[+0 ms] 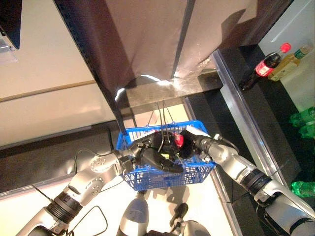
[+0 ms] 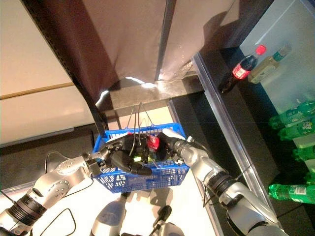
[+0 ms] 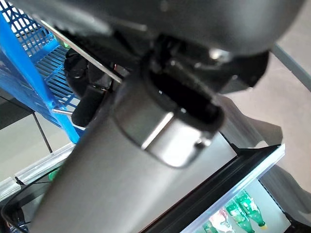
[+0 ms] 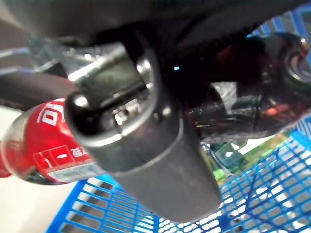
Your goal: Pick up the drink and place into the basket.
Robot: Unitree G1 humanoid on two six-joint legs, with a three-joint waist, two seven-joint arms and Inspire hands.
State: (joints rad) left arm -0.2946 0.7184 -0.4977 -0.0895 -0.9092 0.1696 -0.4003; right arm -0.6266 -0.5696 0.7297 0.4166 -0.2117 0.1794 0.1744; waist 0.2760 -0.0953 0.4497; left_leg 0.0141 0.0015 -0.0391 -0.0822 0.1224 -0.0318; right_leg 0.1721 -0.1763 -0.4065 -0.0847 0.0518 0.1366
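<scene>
The blue basket (image 1: 167, 176) is raised in front of me, and my left hand (image 1: 156, 160) is shut on its thin wire handles (image 1: 164, 118). My right hand (image 1: 191, 139) reaches into the basket from the right and is shut on the drink, a dark cola bottle with a red label (image 1: 178, 140). In the right wrist view the thumb (image 4: 146, 150) lies across the bottle (image 4: 41, 145), which is just above the basket's blue mesh (image 4: 272, 194). The basket's wall also shows in the left wrist view (image 3: 26, 68).
A shelf unit stands at the right, holding a cola bottle (image 1: 261, 66), a yellowish bottle (image 1: 290, 60) and green bottles (image 1: 302, 119). Its metal front rail (image 1: 246, 113) runs beside my right arm. A dark brown panel (image 1: 147, 34) rises behind the basket.
</scene>
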